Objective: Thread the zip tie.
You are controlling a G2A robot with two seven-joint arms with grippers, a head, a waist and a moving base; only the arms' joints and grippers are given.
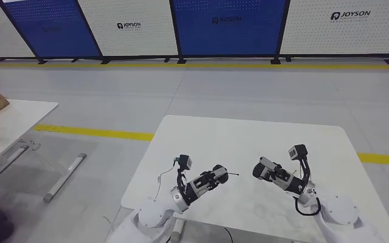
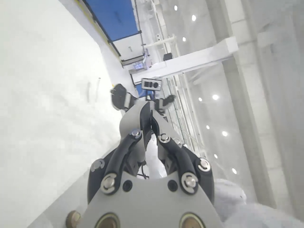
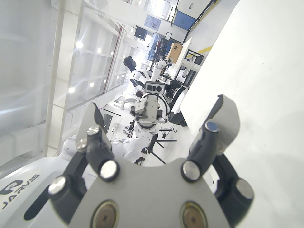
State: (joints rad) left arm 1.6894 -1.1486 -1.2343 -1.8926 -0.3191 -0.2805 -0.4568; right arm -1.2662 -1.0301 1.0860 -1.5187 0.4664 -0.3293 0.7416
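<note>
A thin dark zip tie (image 1: 231, 174) sticks out sideways from my left gripper (image 1: 220, 173), high above the white table (image 1: 255, 136). In the left wrist view the left gripper (image 2: 149, 116) has its fingers pressed together. My right gripper (image 1: 260, 169) faces it from the right across a small gap, and its jaws stand wide apart with nothing between them. The right wrist view shows the right gripper (image 3: 158, 110) with its spread fingertips (image 3: 222, 103), and the left gripper (image 3: 144, 113) straight ahead. In the left wrist view the right gripper (image 2: 142, 98) is beyond the shut fingers.
Both arms hover near the table's front edge (image 1: 243, 228). The back half of the table is bare white surface. A second white table (image 1: 24, 118) stands to the far left across the grey floor.
</note>
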